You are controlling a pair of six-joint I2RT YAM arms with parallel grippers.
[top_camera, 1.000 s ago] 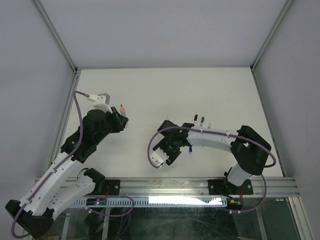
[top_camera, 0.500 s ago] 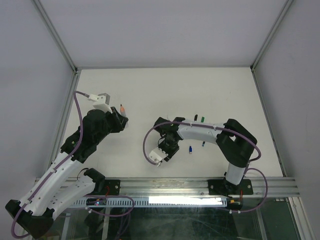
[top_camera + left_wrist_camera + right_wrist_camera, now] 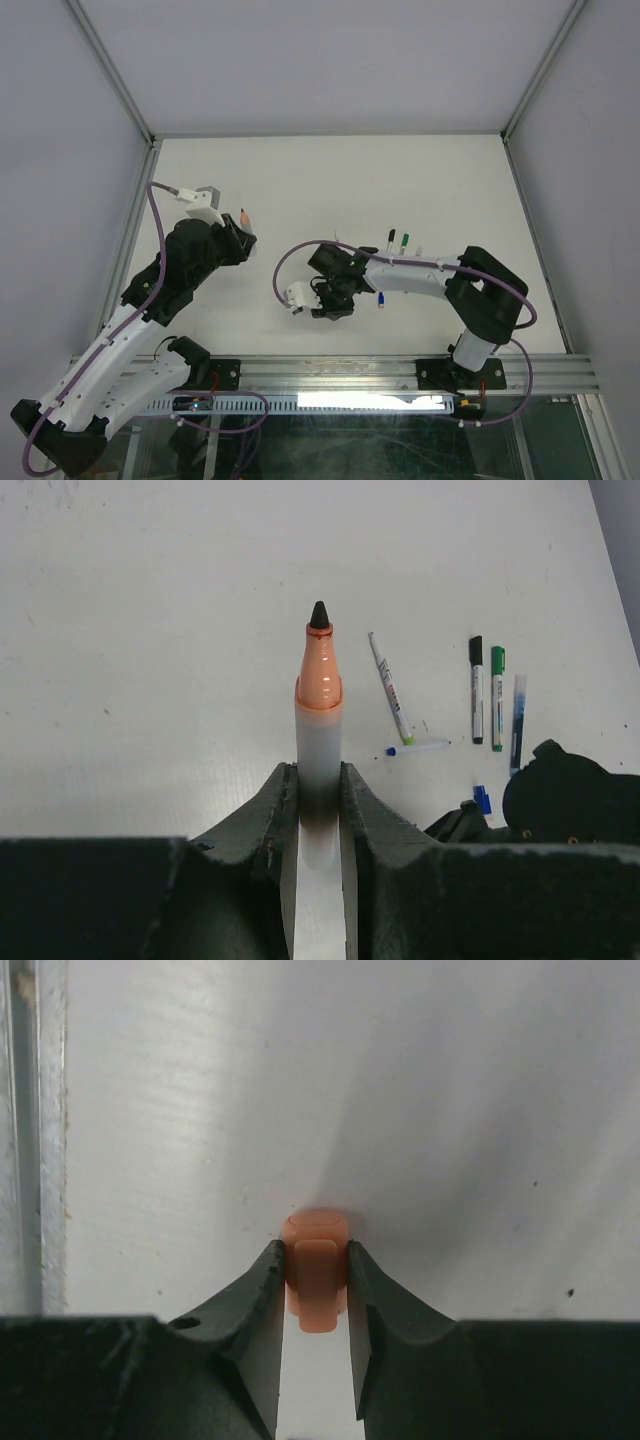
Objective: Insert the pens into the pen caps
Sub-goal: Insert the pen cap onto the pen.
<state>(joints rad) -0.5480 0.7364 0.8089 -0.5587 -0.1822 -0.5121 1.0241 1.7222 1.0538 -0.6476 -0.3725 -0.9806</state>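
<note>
The orange cap (image 3: 316,1228) lies on the white bench (image 3: 450,1110), clip side up. My right claw (image 3: 314,1257) has come in from the near side with one dark finger (image 3: 262,1285) against each flank of the cap. In the right wrist view both fingers look to be touching the plastic, so I am pinching it. The cap appears to rest on the surface.

The orange-collared pen (image 3: 319,695) that matches it is over on my left. Its white barrel is clamped between the fingers of my left claw (image 3: 319,773). The orange collar and black nib stick out past the fingertips, pointing away from me. From above, that nib (image 3: 243,214) shows just beyond the left claw, at the left side of the bench and well apart from my right arm.

The loose pens (image 3: 476,690) lie right of centre:
- a slanted white one (image 3: 388,688) with a yellow-green tip
- one with a black end
- one with a green end (image 3: 497,685)
- a paler one with blue (image 3: 517,725), just beside the green-ended one
- a short white piece with a blue end (image 3: 418,747), lying crosswise near the slanted one

A blue cap (image 3: 482,799) sits nearest my right arm, close to its dark wrist (image 3: 570,790).
</note>
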